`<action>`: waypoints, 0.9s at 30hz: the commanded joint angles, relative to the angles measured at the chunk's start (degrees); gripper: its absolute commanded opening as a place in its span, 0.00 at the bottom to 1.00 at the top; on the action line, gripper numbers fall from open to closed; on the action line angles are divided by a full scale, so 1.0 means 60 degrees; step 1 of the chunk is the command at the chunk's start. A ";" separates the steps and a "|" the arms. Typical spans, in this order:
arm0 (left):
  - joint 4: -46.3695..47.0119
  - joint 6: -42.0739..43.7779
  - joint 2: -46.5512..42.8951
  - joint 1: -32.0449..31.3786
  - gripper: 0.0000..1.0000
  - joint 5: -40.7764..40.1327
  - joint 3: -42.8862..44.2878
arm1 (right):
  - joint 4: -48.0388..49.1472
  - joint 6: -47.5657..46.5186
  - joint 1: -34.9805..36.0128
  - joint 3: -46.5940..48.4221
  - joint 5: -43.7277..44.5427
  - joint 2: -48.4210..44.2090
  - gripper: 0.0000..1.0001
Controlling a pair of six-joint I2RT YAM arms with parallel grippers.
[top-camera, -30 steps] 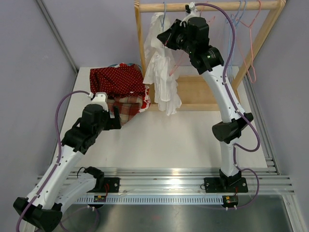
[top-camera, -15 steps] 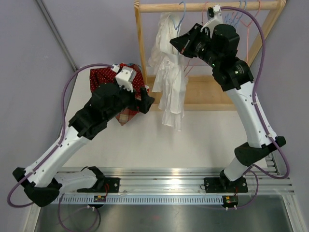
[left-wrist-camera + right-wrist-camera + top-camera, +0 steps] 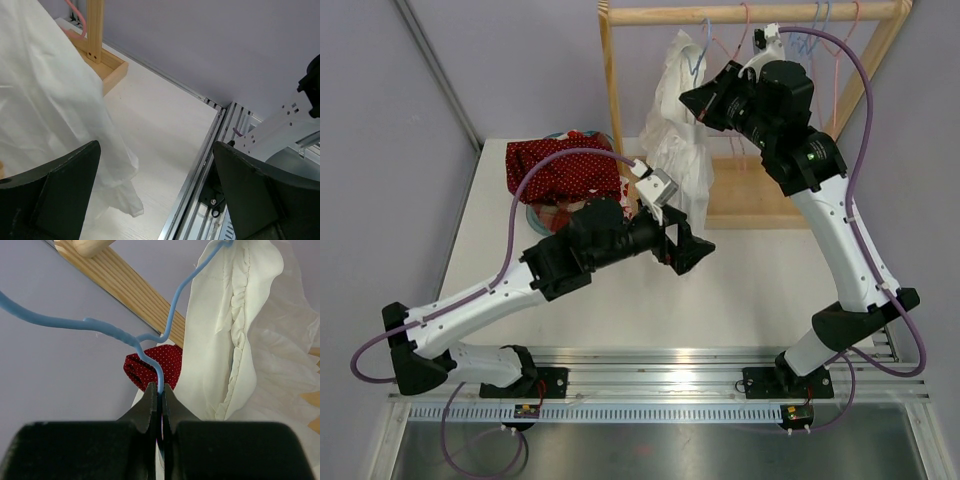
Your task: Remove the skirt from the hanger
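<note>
Pinched: the blue hanger, the white skirt on it

The right gripper was closed on the blue hanger wire, rising above its fingertips; the white skirt hung right of them; the left gripper stood wide and empty, skirt beside its left finger

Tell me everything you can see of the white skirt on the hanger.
The white skirt is thin, creased cloth with a ruffled seam and gathered tiers. It hangs limp from a blue hanger, which the right gripper pinches, near the wooden rail. Its lower edge dangles over the table, beside the open left gripper.
</note>
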 commanded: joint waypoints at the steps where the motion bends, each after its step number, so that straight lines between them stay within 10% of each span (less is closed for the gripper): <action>1: 0.0826 0.0349 0.0447 -0.0423 0.97 -0.1459 0.0242 | 0.0447 0.0116 0.0071 0.0594 0.0285 -0.0544 0.00; 11: 0.0855 0.0936 0.1063 -0.0805 0.80 -0.5050 0.0755 | 0.0285 0.0907 0.0071 0.0199 -0.0212 -0.1363 0.00; 19: 0.1059 0.1390 0.1122 -0.0834 0.43 -0.5463 0.0902 | 0.0431 0.1229 0.0071 -0.0357 -0.0403 -0.1745 0.00; 23: 0.1235 0.1449 0.1093 -0.0864 0.02 -0.4950 0.0888 | 0.0564 0.1303 0.0071 -0.0548 -0.0345 -0.1804 0.00; 27: 0.1177 0.1405 0.0699 -0.1302 0.00 -0.4963 0.0392 | 0.0477 0.1186 0.0071 -0.0125 -0.0009 -0.1556 0.00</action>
